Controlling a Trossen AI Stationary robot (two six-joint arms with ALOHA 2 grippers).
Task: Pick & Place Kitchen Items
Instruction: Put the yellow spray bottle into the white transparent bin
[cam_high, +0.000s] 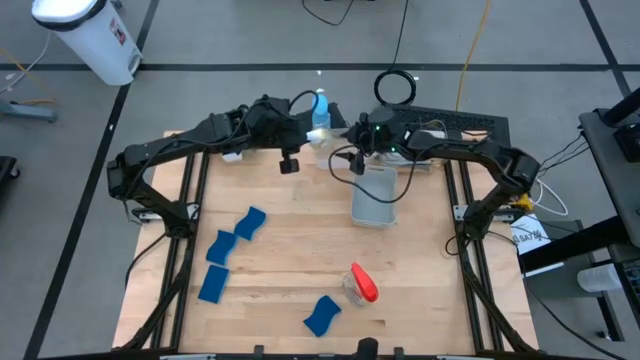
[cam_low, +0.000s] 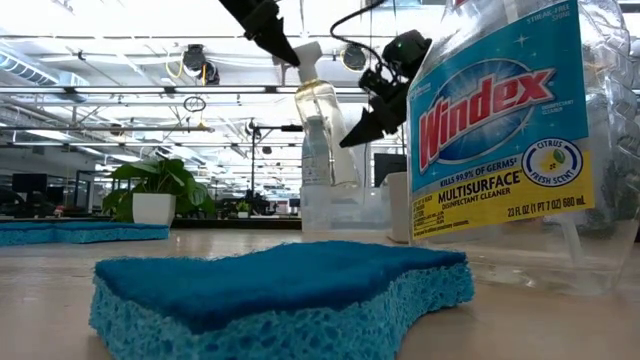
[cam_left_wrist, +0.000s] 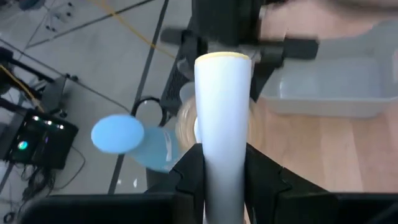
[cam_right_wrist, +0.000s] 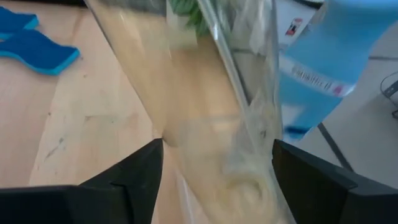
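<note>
Above the table's far edge: clear bottle (cam_low: 322, 125), white top, clamped in the left gripper (cam_left_wrist: 221, 168); its base is blurred. Right gripper (cam_right_wrist: 214, 163) open around its body. Bin (cam_high: 376, 196) just beside; sponges (cam_high: 230, 250) well apart.

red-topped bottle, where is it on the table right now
In the high view the red-topped bottle stands upright near the table's front edge, right of centre, with a blue sponge just beside it.

clear bottle (cam_right_wrist: 211, 106) tilted between the right hand (cam_right_wrist: 217, 171)'s spread fingers (cam_right_wrist: 134, 171).
</note>
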